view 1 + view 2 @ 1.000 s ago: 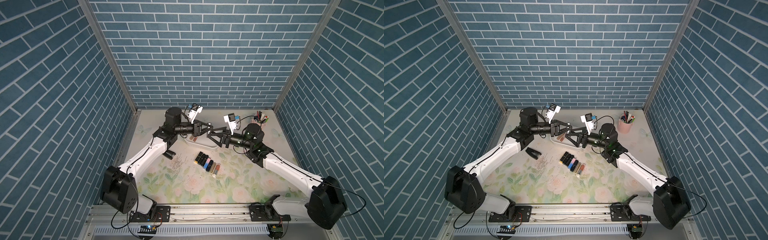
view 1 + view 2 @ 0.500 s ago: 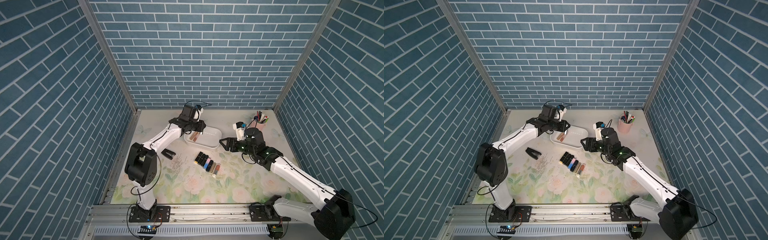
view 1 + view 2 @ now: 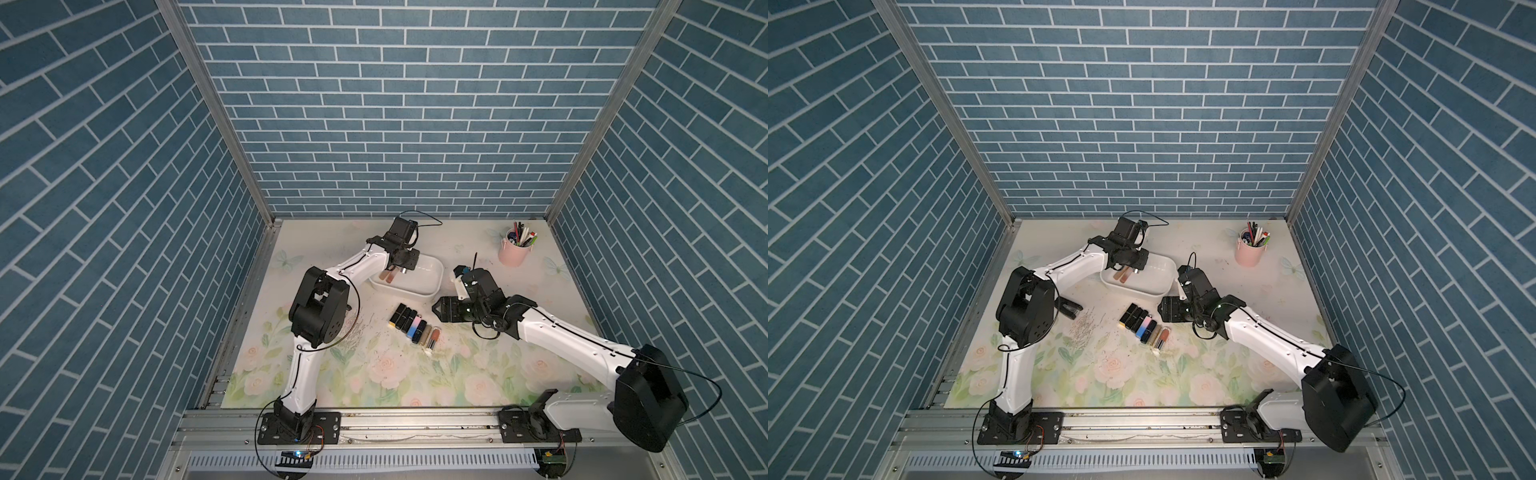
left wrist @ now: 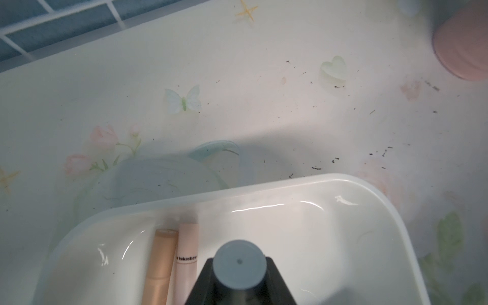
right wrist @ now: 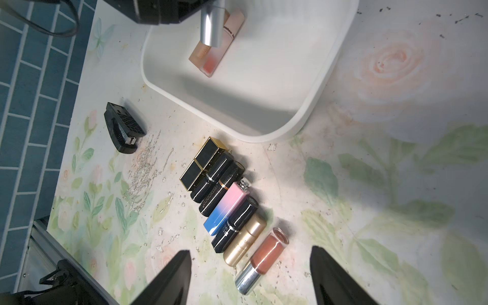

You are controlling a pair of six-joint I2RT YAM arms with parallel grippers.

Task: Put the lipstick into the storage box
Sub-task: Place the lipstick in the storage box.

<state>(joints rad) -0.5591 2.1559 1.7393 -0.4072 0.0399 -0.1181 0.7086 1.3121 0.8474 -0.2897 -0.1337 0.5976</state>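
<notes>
Over glossy white storage box (image 4: 264, 188), left claw (image 3: 404, 266) grasping silver cylindrical lipstick (image 5: 211, 26), right claw (image 5: 249, 252) spread apart

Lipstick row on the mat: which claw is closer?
Right. The right claw sits open at the row's brown-tube end; the left claw is over the box, shut on a silver tube.
</notes>
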